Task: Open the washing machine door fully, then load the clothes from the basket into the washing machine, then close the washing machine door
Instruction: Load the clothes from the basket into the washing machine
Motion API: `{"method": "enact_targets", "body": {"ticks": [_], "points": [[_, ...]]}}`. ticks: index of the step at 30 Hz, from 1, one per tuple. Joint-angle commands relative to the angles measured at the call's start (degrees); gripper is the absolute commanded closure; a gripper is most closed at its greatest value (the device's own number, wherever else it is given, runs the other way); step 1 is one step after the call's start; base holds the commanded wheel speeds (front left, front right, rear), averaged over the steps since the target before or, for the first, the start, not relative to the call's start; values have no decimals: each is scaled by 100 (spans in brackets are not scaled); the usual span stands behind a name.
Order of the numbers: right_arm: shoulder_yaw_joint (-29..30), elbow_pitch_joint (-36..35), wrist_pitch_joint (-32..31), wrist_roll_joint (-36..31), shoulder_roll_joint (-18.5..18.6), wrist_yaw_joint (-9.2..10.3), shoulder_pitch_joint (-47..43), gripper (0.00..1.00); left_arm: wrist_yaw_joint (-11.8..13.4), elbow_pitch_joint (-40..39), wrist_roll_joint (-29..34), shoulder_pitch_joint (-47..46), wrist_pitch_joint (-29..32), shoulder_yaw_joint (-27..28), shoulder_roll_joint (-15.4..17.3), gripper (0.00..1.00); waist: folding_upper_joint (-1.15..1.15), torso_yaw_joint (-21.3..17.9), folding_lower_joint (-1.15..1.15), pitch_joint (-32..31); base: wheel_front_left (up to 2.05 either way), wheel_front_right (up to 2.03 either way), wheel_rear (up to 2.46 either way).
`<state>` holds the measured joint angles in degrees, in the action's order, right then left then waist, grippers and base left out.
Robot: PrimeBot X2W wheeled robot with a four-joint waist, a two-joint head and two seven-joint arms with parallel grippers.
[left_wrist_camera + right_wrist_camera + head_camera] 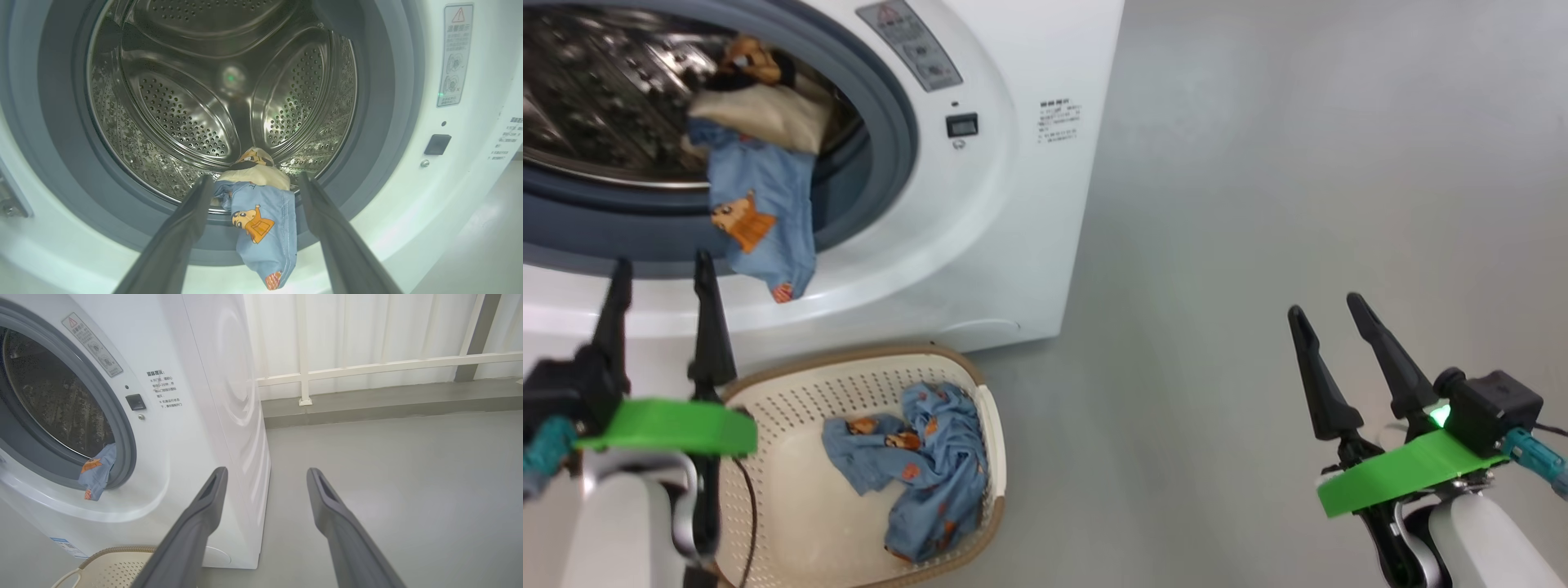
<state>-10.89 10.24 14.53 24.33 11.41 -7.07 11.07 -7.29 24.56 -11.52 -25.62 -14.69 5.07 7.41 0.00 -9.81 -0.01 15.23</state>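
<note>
Left pincer (662, 261) and right pincer (1325, 308) both apart, empty; best push the clothes (760, 204) drooping over the washing machine (1029, 245) seal deeper in, then take the rest from the basket (890, 353) at its foot.

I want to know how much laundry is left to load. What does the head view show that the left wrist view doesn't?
Head view, not left wrist view: the basket with blue clothes lying in it, and the right gripper, open above the grey floor.

Left wrist view, not head view: the back of the steel drum, with nothing lying there.

Both: the washing machine, the open left gripper, and a cream piece with a blue garment draped out over the door seal.
</note>
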Motion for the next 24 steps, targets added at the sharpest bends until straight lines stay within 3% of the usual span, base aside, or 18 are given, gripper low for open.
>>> {"method": "enact_targets", "body": {"ticks": [1,24], "points": [[-64,-108,47,32,112,-42,-117,0,-19,-231,29,171,-30,132,101,0,0,113,1,-212,0,0,0],[243,-125,47,69,283,-42,-1066,0,-20,-1126,33,2177,-30,518,-290,0,0,408,1,-1121,0,0,0]]}}
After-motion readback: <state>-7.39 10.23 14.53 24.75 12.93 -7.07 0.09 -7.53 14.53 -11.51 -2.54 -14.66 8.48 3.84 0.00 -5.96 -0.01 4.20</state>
